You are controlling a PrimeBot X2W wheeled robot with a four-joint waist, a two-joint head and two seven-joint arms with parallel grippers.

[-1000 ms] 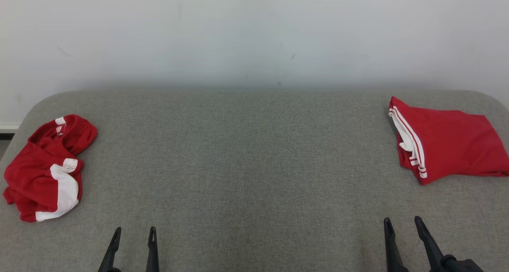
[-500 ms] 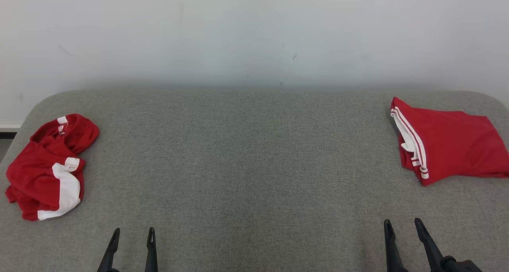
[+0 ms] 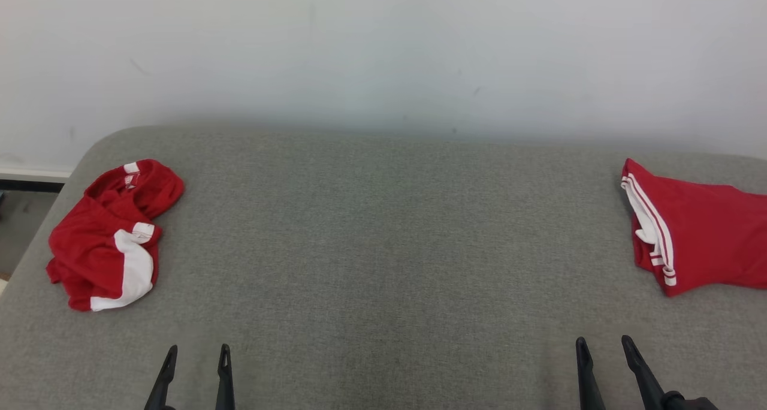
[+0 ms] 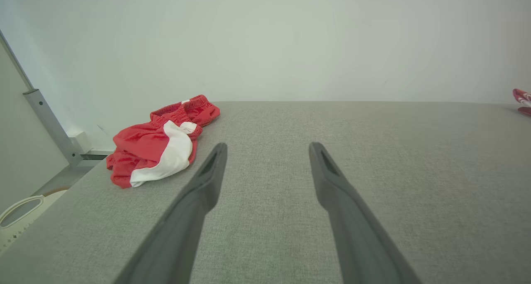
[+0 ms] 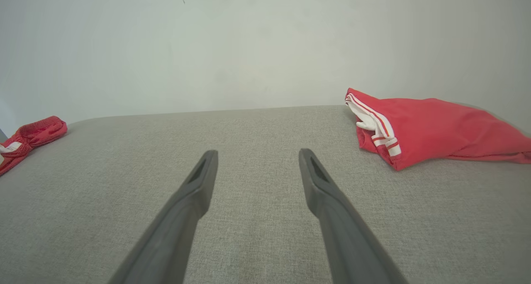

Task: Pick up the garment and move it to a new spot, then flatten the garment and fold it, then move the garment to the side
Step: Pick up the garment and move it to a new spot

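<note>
Currently, both grippers are seen at the near side of the grey padded surface (image 3: 383, 260), w/ nothing held. L gripper (image 3: 198, 348): fingers spread wide, empty. R gripper (image 3: 603, 340): likewise spread, empty. The crumpled garment (image 3: 111, 236), red w/ a white panel, is found by the surface's left edge, well apart from the L gripper. A folded garment (image 3: 701, 242), red w/ white stripes, is laid at far right, partly cut off. A white wall (image 3: 383, 50) is seen behind.

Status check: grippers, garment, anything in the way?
Left gripper open, empty. Right gripper open, empty. Crumpled garment untouched, left end of table; folded garment right end. Nothing blocking.
</note>
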